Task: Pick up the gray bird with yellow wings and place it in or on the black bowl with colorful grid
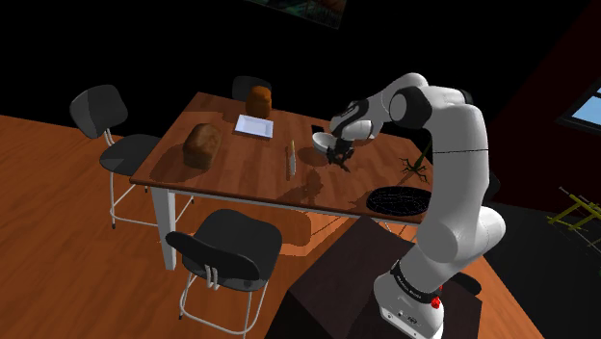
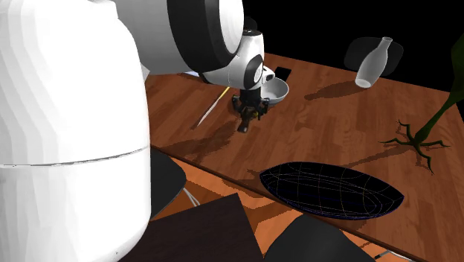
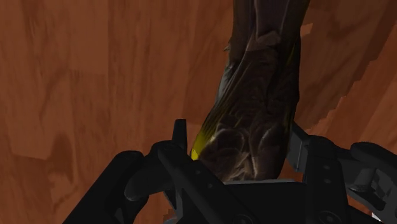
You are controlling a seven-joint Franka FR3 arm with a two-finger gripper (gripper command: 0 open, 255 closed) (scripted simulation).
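The bird (image 3: 254, 121) is dark grey-brown with a yellow streak along its wing. My black gripper (image 3: 245, 156) is shut on it, one finger pressing each side of its body. In the second exterior view the gripper (image 2: 248, 112) points straight down and the bird (image 2: 243, 125) hangs from it clear above the wooden tabletop. The shoulder view has the gripper (image 1: 340, 156) near the table's middle. The black bowl with a thin coloured grid (image 2: 331, 190) lies empty near the table's front edge (image 1: 400, 200), towards the stand.
A white bowl (image 2: 276, 91) sits just behind the gripper. A thin knife-like stick (image 2: 213, 106), a white bottle (image 2: 372, 63) and a dark twig-like plant (image 2: 416, 138) also lie on the table. Two brown loaves (image 1: 202, 144) and a white tray (image 1: 254, 124) are farther off. Chairs (image 1: 226, 246) surround the table.
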